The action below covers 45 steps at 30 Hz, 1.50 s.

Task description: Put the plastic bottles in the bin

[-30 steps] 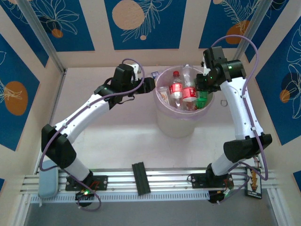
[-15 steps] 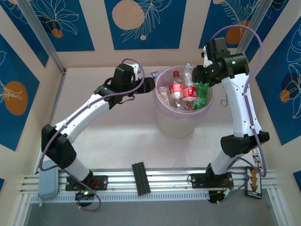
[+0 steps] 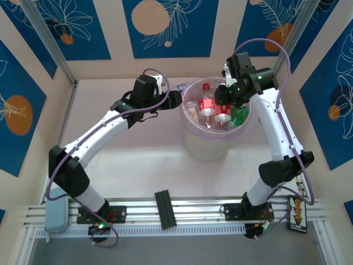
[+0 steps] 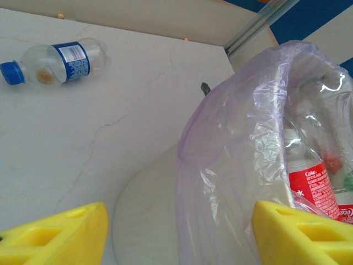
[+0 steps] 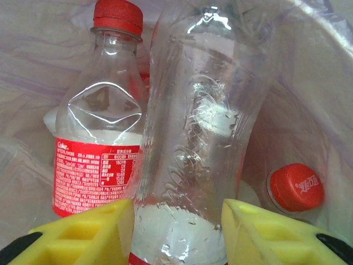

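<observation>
Left wrist first, what's in frame? (ops)

My left gripper (image 4: 179, 221) is released: pads (image 4: 60, 234) wide apart, nothing between them. It hangs at the left flank of the bin (image 4: 148, 212), just beside the lilac bag (image 4: 231, 138). One blue-label bottle (image 4: 55, 62) lies on its side on the table (image 4: 110, 127), well apart from the bin, cap pointing left. Not binned yet. (arm)

Does top external agree? (ops)

Partly. It gives the arm layout and the pile inside the bin: red-label bottles (image 3: 207, 104) mid-bin, a green bottle (image 3: 238, 114) at the right side. From up there the blue-label bottle is at best a dark sliver by my left wrist; can't confirm it. (arm)

Right side? (ops)

My right gripper (image 5: 177, 212) is part open around a clear bottle (image 5: 204, 127), pads on either side of its body, inside the bag. One of the red-label bottles (image 5: 88, 165) touches it on the left; a red cap (image 5: 295, 187) sits low right. The clear one rests on the pile. Top external can't resolve the pads, my wrist is over it. (arm)

Handling? (ops)

My read: empty thin plastic, very light, smooth, slippery. Walls give; the red-label one shows a dent. Take the body across its width with a modest squeeze. For the blue-label bottle, go for the labelled belly, square to its length. It looks free to roll. (arm)
</observation>
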Each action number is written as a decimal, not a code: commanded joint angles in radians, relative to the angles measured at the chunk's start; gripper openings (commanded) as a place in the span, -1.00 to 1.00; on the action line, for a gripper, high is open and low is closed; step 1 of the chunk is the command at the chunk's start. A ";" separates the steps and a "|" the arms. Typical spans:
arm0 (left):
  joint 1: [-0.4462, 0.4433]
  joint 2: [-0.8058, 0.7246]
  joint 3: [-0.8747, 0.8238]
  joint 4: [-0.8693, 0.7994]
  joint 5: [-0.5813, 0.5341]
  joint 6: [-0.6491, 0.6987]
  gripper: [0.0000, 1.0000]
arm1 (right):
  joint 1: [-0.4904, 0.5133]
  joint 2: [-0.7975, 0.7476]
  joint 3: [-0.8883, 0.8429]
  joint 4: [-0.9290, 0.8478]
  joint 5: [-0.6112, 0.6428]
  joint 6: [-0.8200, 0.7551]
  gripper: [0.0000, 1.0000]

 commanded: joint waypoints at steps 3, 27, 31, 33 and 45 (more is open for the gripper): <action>-0.014 -0.012 0.017 0.026 0.002 0.012 0.39 | 0.004 -0.010 0.046 0.008 -0.028 0.004 -0.08; 0.200 -0.002 0.095 0.000 0.157 0.235 0.97 | -0.180 -0.300 -0.098 0.235 -0.246 0.038 0.22; 0.237 0.123 0.139 0.030 0.207 0.417 0.98 | -0.193 -0.309 -0.129 0.250 -0.277 0.046 0.23; 0.244 0.202 0.189 0.024 0.213 0.506 0.99 | -0.196 -0.312 -0.151 0.261 -0.290 0.050 0.23; 0.261 0.792 0.711 0.031 0.238 0.641 1.00 | -0.217 -0.318 -0.235 0.265 -0.356 0.036 0.24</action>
